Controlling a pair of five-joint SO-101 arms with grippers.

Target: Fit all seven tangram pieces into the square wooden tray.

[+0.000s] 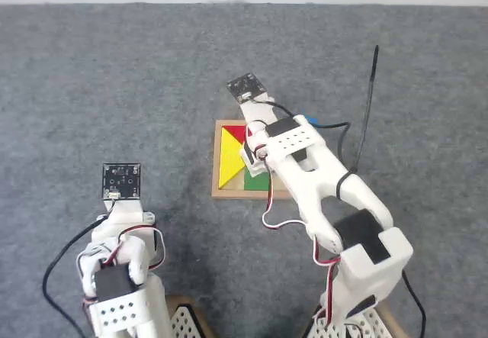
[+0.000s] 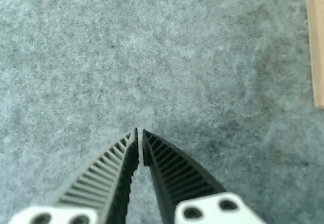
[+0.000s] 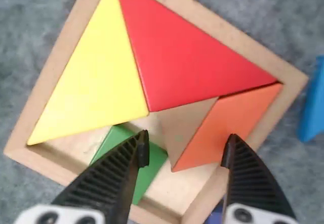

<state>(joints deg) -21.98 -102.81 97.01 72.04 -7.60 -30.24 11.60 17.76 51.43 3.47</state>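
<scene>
Right gripper of mine's wide open over the tray, loose blue piece lying just off its right edge.

Wooden tray: one. Pieces in it: five, namely yellow triangle, red triangle, orange piece, green piece and brown triangle. Blue pieces outside the tray's edge: two. Grippers: two, left gripper and right gripper.
</scene>
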